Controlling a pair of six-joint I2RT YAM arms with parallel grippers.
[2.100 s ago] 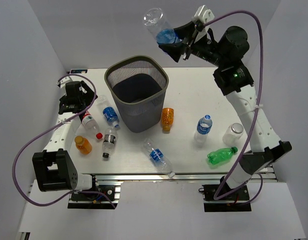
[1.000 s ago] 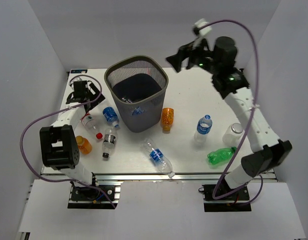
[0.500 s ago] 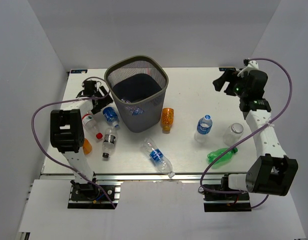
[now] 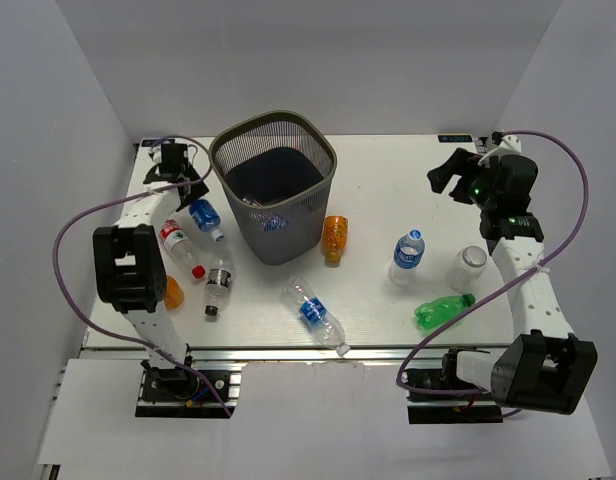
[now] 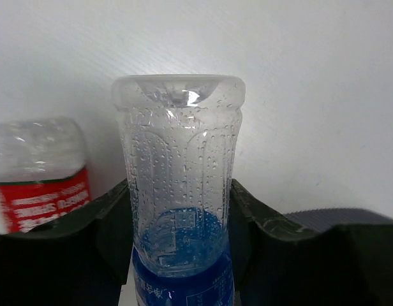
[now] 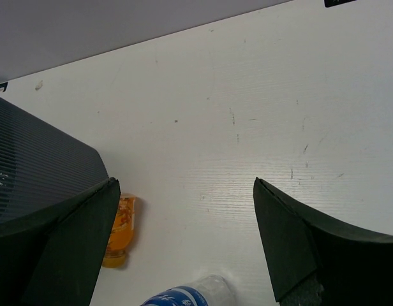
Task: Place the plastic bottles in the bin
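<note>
Both fingers of the left gripper [image 5: 177, 213] are pressed against the sides of a clear blue-labelled bottle [image 5: 177, 159], one on each flank just above the label. I'd say that is the sensible place, since the ribbed barrel is stiffer there than at the thin end. Whether the bottle is off the table [image 4: 378, 170] I can't tell. A red-labelled bottle [image 5: 40, 172] lies close on its left, which likely explains the narrow, straight-on grip.

The wire-mesh bin [image 4: 275, 185] stands just to the right of that hand, so the carry looks short. Its rim is high, though, and the bottle will need lifting well clear of it. At least one blue-labelled bottle [image 4: 273, 222] shows through the mesh, low inside.

On the far side, the right gripper [image 6: 184, 239] is spread wide and holds nothing. It tilts down toward the table, with an orange bottle [image 6: 118, 233] by the bin and an upright blue-labelled bottle [image 6: 184, 296] beneath it. The green bottle [image 4: 443, 310] and the clear jar [image 4: 466, 268] lie nearer that arm's base, all within its side's reach.
</note>
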